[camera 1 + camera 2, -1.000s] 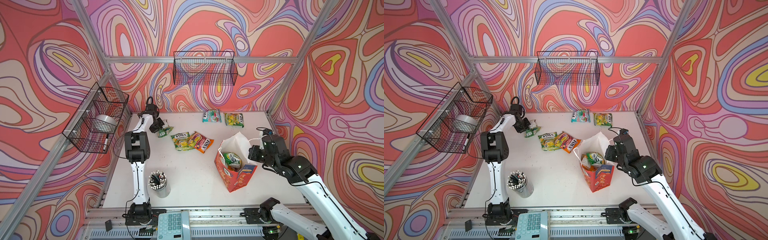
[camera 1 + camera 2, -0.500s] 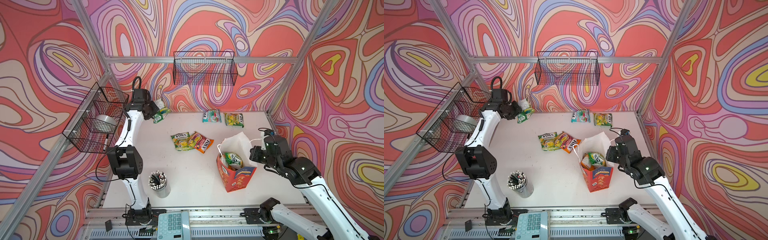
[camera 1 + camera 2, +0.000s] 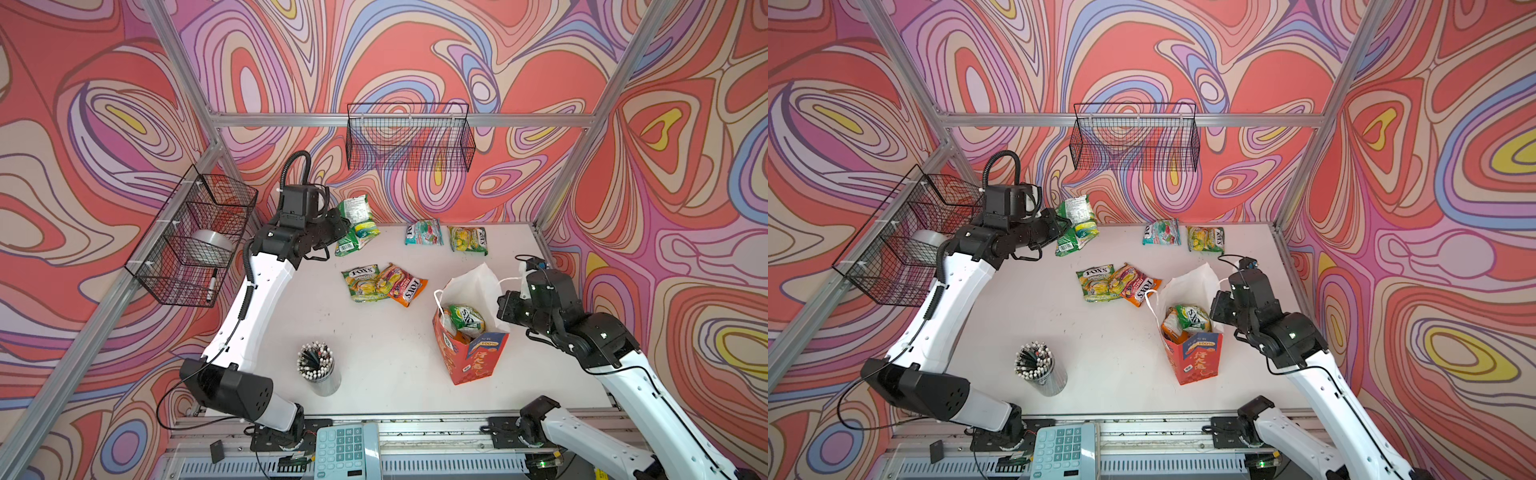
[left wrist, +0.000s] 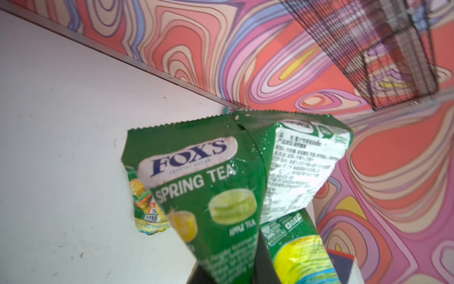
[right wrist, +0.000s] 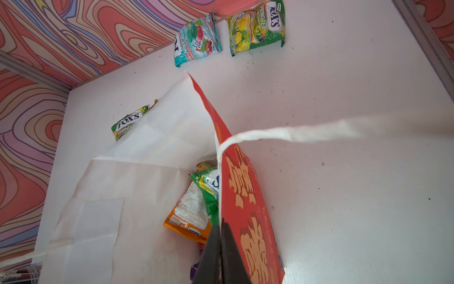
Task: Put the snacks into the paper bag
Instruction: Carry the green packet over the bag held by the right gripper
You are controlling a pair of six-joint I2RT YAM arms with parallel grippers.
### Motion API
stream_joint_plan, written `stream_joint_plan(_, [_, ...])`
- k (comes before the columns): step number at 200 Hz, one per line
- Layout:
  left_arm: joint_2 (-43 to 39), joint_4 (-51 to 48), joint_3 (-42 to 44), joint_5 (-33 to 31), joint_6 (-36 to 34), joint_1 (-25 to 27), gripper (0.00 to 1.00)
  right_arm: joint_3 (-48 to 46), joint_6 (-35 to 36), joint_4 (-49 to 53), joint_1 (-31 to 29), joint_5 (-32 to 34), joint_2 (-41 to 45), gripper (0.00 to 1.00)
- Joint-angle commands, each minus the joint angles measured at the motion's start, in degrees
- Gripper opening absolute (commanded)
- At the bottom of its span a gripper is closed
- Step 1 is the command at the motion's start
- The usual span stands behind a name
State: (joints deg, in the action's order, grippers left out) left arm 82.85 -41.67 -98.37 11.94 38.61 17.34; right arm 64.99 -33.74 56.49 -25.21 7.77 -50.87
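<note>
**Left arm.** The lower link lies low near the front rail. The white forearm climbs steeply and the wrist folds over, so my left gripper [image 3: 341,232] points toward the table's middle, raised off the surface near the back-left corner. The jaws are narrow and clamped on a green pouch [image 3: 356,226]. There is just one: in the wrist view one side of its pinched fold reads "SPRING TEA" and the other shows a white printed panel. It hangs clear of the table [image 3: 374,353].

**Right arm.** It reaches in from the front right with the elbow up, and my right gripper [image 3: 501,309] sits at the right wall of the paper bag [image 3: 473,361]. The fingers [image 5: 213,250] are pinched flat on the top edge of that red wall, with no gap between them. The bag stands right of centre with its mouth wide. Inside, a bagged green pouch [image 3: 465,319] lies on an orange one.

**Loose on the table.**
- A yellow-green pouch [image 3: 360,284] and an orange pouch [image 3: 405,286] overlap mid-table.
- A teal pouch [image 3: 424,232] and a second green pouch [image 3: 467,240] lie by the back wall.

**Change.**
- A second ago the left arm was folded low with the gripper down at the surface in the back-left corner.
- Half a second ago the gripper was lifted against the corner wall.
- Now it has swung rightward over the table, and the elbow has dropped toward the rail.
- The right arm, the bag and the loose pouches have barely shifted.
</note>
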Motion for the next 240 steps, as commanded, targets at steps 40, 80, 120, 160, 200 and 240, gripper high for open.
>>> stream_joint_plan(40, [-11.8, 4.7, 5.4, -7.4, 0.2, 19.2, 0.00, 1.6, -0.3, -1.3, -0.2, -0.7, -1.0, 0.00])
stream_joint_plan(80, [-7.9, 5.5, 2.0, -14.9, -1.4, 33.9, 0.00, 2.0, -1.0, -0.9, -0.2, -1.4, -0.7, 0.00])
stream_joint_plan(120, [0.2, 5.0, -4.4, -18.6, -3.2, 43.5, 0.00, 2.2, -1.8, -0.4, -0.2, -2.2, -0.2, 0.00])
stream_joint_plan(160, [6.3, 6.8, -11.5, -20.7, -3.1, 50.4, 0.00, 1.9, -2.3, 0.2, -0.3, -2.7, -0.3, 0.00])
stream_joint_plan(200, [9.3, 9.3, -17.6, -24.1, -4.3, 54.8, 0.00, 1.2, -2.7, 0.1, -0.2, -3.0, 0.0, 0.00])
stream_joint_plan(240, [9.1, 12.5, -15.0, -31.0, -4.5, 56.0, 0.00, 1.3, -2.8, 1.0, -0.2, -2.3, 0.9, 0.00])
